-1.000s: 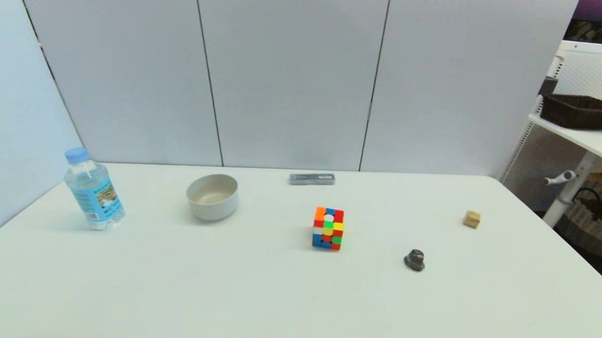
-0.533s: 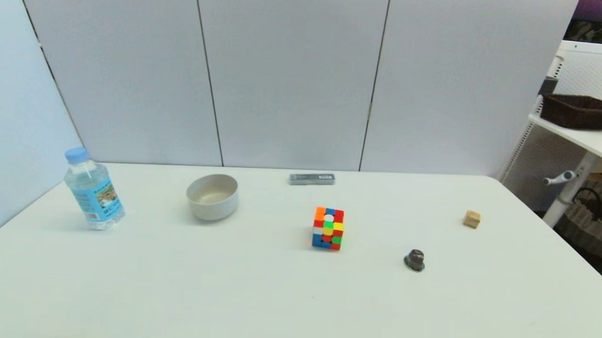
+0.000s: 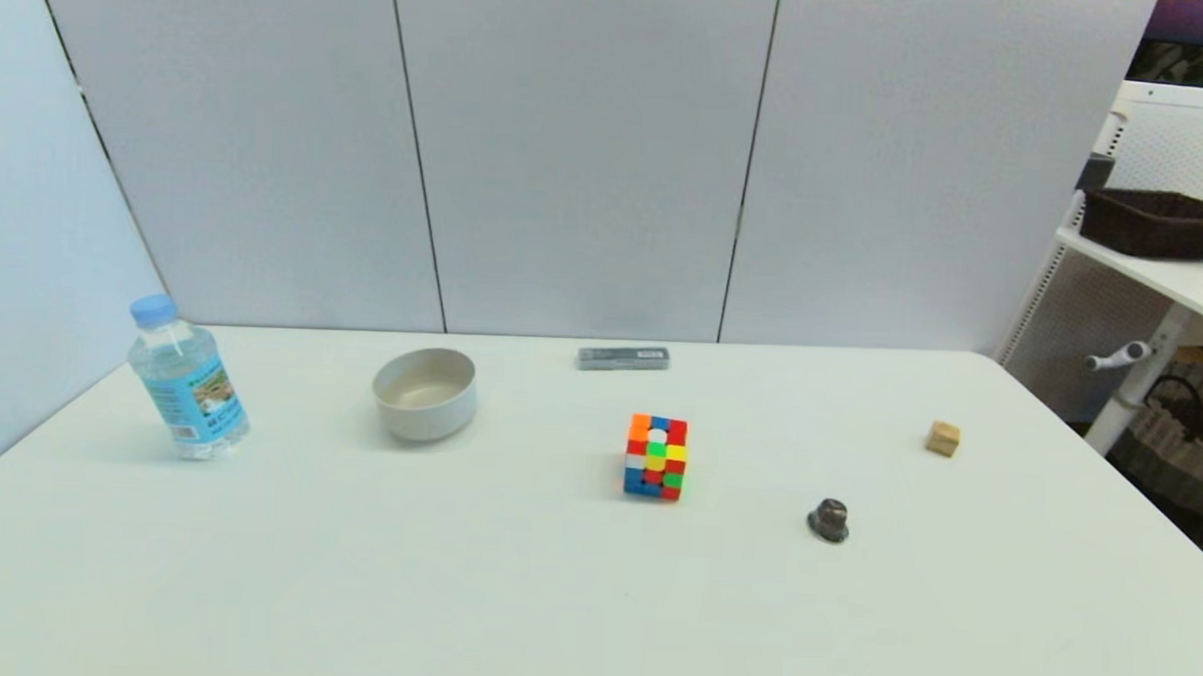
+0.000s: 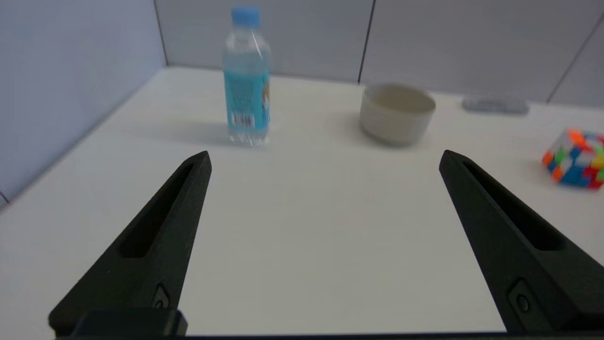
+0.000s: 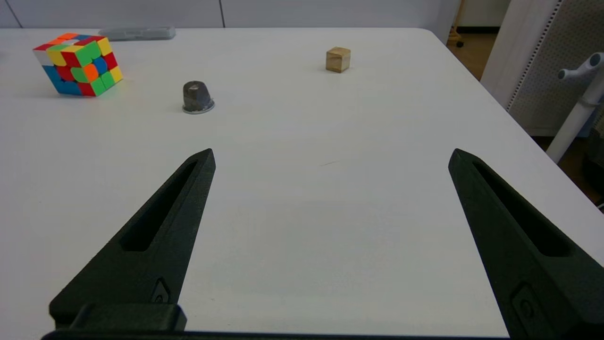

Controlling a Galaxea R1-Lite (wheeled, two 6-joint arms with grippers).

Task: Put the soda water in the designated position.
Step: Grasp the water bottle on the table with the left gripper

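Pale grey partition panels with thin dark seams stand behind the white table, and another panel closes off its left side. To the right stands a white shelf unit with perforated sides, carrying a dark woven basket. Light falls evenly, leaving only soft shadows on the tabletop.

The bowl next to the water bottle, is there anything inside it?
The bowl looks empty: only its plain pale inside shows, in the head view and the left wrist view. Its near wall covers part of the floor, so a small flat thing there could be hidden.
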